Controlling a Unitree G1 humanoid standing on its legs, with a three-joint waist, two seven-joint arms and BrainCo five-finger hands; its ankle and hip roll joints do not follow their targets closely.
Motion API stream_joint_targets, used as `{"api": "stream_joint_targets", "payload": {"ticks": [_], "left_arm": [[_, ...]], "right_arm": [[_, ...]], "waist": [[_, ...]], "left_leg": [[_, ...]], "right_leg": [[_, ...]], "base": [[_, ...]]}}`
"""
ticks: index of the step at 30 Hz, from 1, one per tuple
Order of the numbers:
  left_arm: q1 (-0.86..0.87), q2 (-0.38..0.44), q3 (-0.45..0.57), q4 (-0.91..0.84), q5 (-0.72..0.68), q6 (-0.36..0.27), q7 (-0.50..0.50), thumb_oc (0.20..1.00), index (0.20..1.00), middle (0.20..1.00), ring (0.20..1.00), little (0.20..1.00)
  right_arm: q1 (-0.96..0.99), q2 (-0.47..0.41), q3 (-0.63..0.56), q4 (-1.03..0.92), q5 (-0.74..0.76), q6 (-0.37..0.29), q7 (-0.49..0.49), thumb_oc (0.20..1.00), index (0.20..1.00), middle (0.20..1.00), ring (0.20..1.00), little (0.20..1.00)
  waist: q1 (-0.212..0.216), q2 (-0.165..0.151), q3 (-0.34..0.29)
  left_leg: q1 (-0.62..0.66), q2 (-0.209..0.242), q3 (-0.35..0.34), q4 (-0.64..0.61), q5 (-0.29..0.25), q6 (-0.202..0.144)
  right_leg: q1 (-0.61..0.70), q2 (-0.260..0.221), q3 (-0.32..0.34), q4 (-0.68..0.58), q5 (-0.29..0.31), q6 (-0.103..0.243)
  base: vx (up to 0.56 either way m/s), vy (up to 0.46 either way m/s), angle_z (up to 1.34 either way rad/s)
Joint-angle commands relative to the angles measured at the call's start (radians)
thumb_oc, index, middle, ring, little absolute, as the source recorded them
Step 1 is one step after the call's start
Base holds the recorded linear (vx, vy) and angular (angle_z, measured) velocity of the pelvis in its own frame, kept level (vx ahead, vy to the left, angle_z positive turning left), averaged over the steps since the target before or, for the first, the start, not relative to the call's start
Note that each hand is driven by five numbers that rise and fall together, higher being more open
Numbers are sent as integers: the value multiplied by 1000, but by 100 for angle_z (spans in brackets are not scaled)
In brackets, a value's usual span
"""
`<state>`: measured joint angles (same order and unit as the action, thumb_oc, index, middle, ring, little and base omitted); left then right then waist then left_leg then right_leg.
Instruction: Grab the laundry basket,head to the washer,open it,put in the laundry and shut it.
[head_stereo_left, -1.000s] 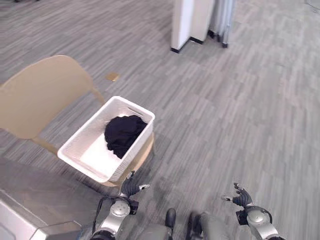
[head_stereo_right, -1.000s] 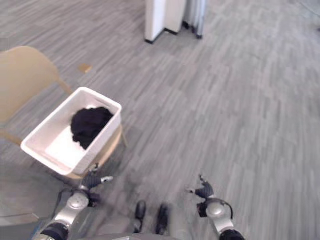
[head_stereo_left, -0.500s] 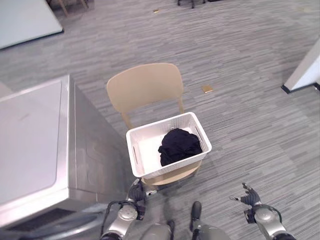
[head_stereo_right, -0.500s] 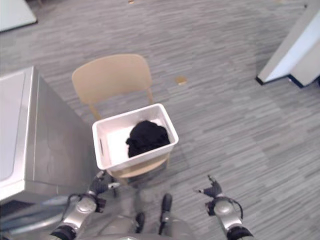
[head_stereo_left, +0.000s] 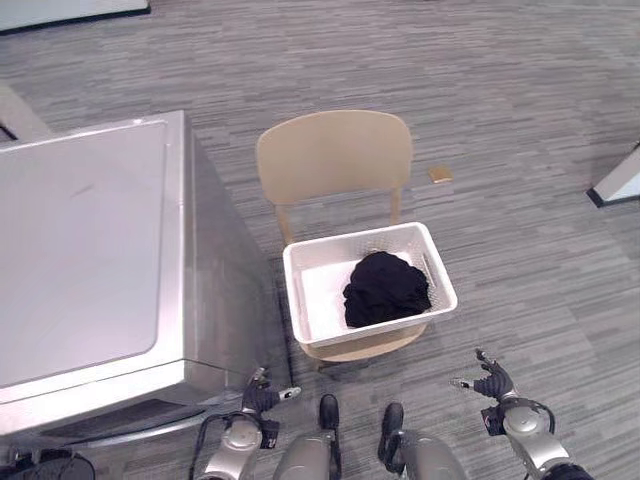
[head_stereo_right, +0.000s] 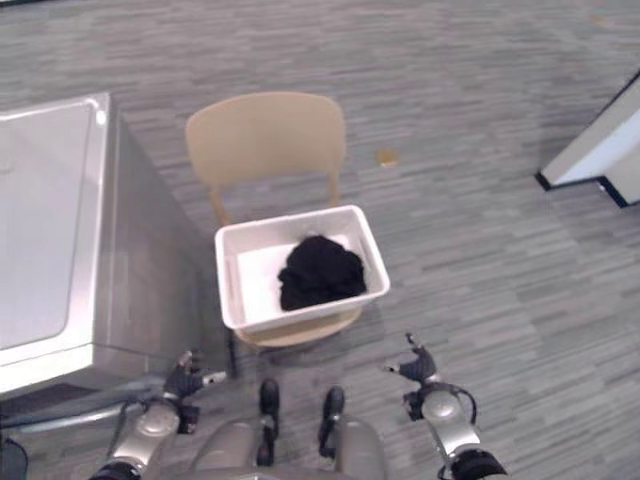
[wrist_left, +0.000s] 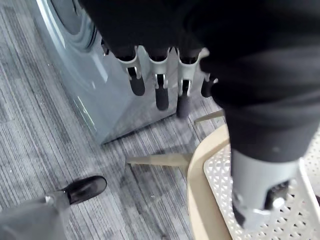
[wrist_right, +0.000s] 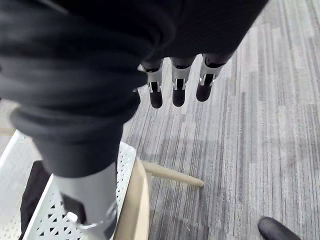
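View has swung hard over the last second: the whole picture has shifted, so that's the head turning, not things moving. The chair (head_stereo_left: 335, 165) was off at the picture's left edge, with a white partition base up top; now the chair sits dead centre and the washer (head_stereo_left: 90, 250) fills the space just left of it, top panel in plain sight.

Laundry basket (head_stereo_left: 305, 300) sits on the chair seat, long side roughly parallel to the chair back, near edge facing the robot. Black laundry (head_stereo_left: 387, 288) is bunched in the basket's right half, against the right wall; the left half shows bare white bottom. Small tan scrap (head_stereo_left: 439, 174) lies on the floor right of the chair back, well apart from it.

Left hand (head_stereo_left: 262, 396) is low, in front of the chair's near left corner, between chair and washer front; fingers straight and spread, holding nothing. Left wrist view has the chair's seat edge (wrist_left: 200, 165) and basket weave close by, washer front behind the fingertips.

Right hand (head_stereo_left: 487, 382) is low, off the chair's near right corner, fingers loose and splayed, empty.

Read: robot is now squared up to the basket, both hands flanking it but short of contact. Grab step not yet done. Washer being right next to the chair means a short carry.
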<state>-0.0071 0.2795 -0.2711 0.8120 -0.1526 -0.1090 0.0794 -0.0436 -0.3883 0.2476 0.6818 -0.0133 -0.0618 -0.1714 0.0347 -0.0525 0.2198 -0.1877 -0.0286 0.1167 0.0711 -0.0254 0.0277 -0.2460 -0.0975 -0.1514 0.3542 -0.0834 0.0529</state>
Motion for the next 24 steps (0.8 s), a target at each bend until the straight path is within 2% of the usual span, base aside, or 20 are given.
{"api": "stream_joint_targets", "payload": {"ticks": [1,2,3,4,7,8,12,17,19,20,24], "left_arm": [[-19,74,61,-8,0,-23,52,1000,1000,1000,1000,1000],[-22,74,59,-3,4,-25,52,1000,1000,1000,1000,1000],[-25,80,50,8,23,-30,53,1000,1000,1000,1000,1000],[-20,80,51,14,35,-29,48,1000,1000,1000,1000,1000],[-2,80,57,12,43,-31,36,1000,1000,1000,1000,1000],[-1,80,58,12,43,-31,36,1000,1000,1000,1000,1000],[1,90,47,11,44,-36,32,1000,1000,1000,1000,1000],[-8,92,33,23,31,-44,37,1000,1000,1000,1000,1000],[-21,87,20,44,13,-52,47,1000,1000,1000,1000,1000],[-22,87,21,45,13,-52,47,1000,1000,1000,1000,1000],[-57,97,-1,60,-30,-71,70,1000,1000,1000,1000,1000]], "right_arm": [[-38,-90,24,-107,-140,-32,-33,1000,1000,1000,1000,1000],[-48,-114,38,-134,-177,-32,-33,1000,1000,1000,1000,1000],[-58,-153,52,-200,-212,-31,-15,1000,1000,1000,1000,1000],[-67,-170,74,-226,-239,-34,1,1000,1000,1000,1000,1000],[-118,-221,144,-260,-321,-47,21,1000,1000,1000,1000,1000],[-119,-221,146,-258,-321,-48,20,1000,1000,1000,1000,1000],[-243,-270,265,-239,-381,-50,36,1000,1000,1000,1000,1000],[-351,-264,347,-166,-416,-45,19,1000,1000,1000,1000,1000],[-439,-242,400,-69,-453,-30,-13,1000,1000,1000,1000,1000],[-442,-241,402,-65,-453,-31,-15,1000,1000,1000,1000,1000],[-584,-206,462,115,-459,3,-62,1000,1000,1000,1000,1000]], "waist": [[8,8,-8],[2,5,-3],[-5,-7,-5],[1,-13,-10],[29,-22,-31],[26,-21,-31],[67,-20,-29],[98,-14,-13],[125,-9,5],[123,-10,4],[161,-2,44]], "left_leg": [[54,-9,-78,18,-44,15],[65,-14,-99,16,-48,14],[68,-30,-134,26,-49,5],[68,-33,-138,29,-52,2],[59,-29,-156,25,-44,-12],[59,-29,-157,25,-44,-12],[27,-21,-210,-17,3,-40],[-3,-20,-256,-49,41,-50],[-30,-22,-284,-65,66,-57],[-31,-22,-285,-65,67,-57],[-97,-28,-315,-71,98,-69]], "right_leg": [[31,53,93,-12,-20,55],[23,63,129,-38,-13,54],[43,71,190,-117,-3,55],[51,67,189,-135,-1,50],[81,68,165,-183,5,44],[83,68,163,-185,5,44],[103,68,101,-259,15,32],[93,64,41,-283,18,24],[72,65,11,-288,20,21],[71,65,9,-287,20,21],[8,63,-11,-275,27,17]], "base": [[185,-87,15],[130,-139,37],[121,-150,53],[91,-150,71],[34,-139,82],[-8,-165,41],[-27,-141,33],[-43,-61,52],[-50,-25,26],[-47,2,33],[-50,11,24]]}}
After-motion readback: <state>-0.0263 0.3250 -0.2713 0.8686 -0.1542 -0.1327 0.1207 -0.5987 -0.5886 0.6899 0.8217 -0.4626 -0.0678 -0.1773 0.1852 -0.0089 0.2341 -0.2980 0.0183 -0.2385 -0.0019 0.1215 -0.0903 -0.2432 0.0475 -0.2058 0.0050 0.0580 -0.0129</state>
